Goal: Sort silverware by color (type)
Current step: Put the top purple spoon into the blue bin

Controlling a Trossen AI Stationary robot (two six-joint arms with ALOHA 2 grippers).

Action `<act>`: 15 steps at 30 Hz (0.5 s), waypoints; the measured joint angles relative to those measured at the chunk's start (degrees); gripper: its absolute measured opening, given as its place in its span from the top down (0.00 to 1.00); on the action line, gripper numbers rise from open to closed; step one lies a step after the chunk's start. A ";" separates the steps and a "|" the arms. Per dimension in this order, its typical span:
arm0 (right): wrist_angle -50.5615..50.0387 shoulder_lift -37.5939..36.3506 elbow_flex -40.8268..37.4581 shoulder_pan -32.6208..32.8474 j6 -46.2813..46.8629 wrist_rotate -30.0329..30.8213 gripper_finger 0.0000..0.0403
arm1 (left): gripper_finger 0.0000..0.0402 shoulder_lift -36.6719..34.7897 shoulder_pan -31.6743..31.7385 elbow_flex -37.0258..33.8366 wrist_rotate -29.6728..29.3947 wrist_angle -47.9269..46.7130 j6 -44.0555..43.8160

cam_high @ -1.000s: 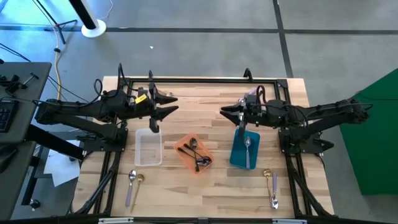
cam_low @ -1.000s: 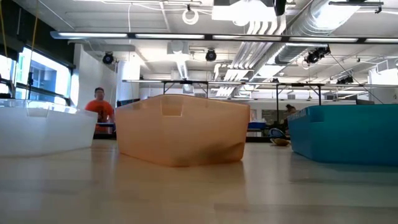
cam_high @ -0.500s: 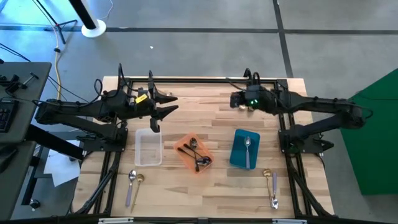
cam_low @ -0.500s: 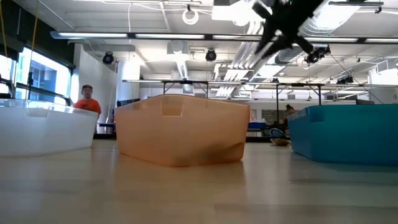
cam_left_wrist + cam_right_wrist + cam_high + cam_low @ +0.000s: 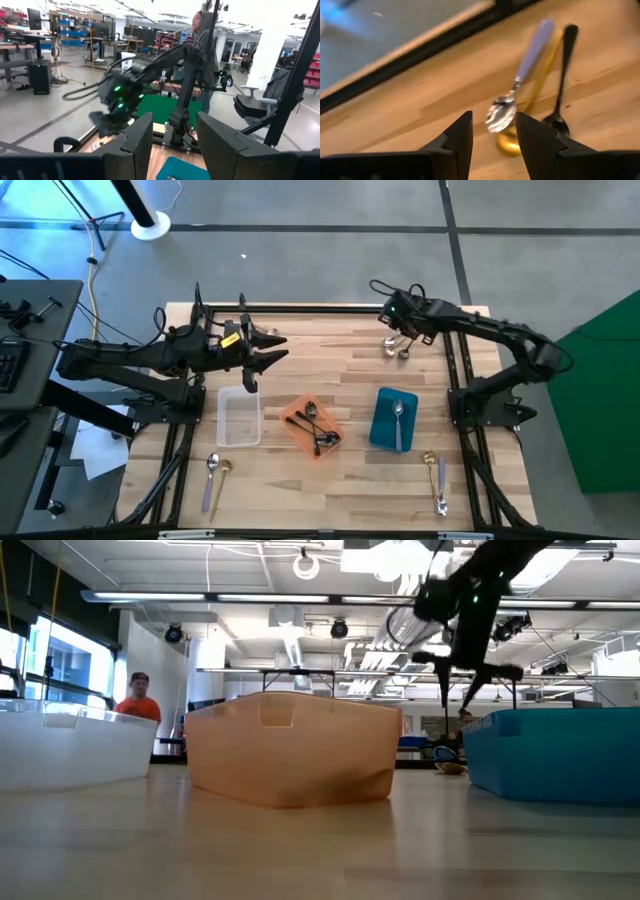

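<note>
The right gripper, its fingers parted and empty, is now hanging over 3 spoons by the table's far edge, having swung away from the blue tray after dropping 1 there. The left gripper is waiting, open, above the clear tray.

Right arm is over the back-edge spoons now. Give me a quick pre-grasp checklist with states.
1. Right gripper open: ok, a gap shows between its fingers.
2. Target in line: ok, the silver spoon with lilac handle lies just ahead of the gap.
3. Target isolated: not ok, the gold spoon lies partly under it and the black spoon is close beside.
4. Blue tray ready: ok, it holds one silver spoon.
5. Left gripper out of the way: ok, hovering on its own side behind the clear tray.
</note>
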 joint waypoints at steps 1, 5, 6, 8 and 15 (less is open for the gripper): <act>0.07 1.60 0.00 -1.27 0.39 -1.36 0.67 | 0.66 0.00 0.00 0.00 -0.12 -0.02 -0.24; 1.55 7.61 0.00 -4.33 -0.03 -5.32 0.67 | 0.66 0.00 0.00 0.00 -0.56 0.19 -0.25; 2.12 8.81 0.00 -4.76 -0.16 -5.90 0.67 | 0.66 0.00 0.00 0.00 -0.62 0.18 -0.25; 3.50 11.09 0.00 -5.55 0.22 -6.96 0.67 | 0.66 0.00 0.00 0.00 -1.37 0.18 -0.27; 7.15 17.24 0.02 -7.98 1.34 -9.65 0.67 | 0.66 0.02 0.00 0.00 -6.00 0.11 -0.27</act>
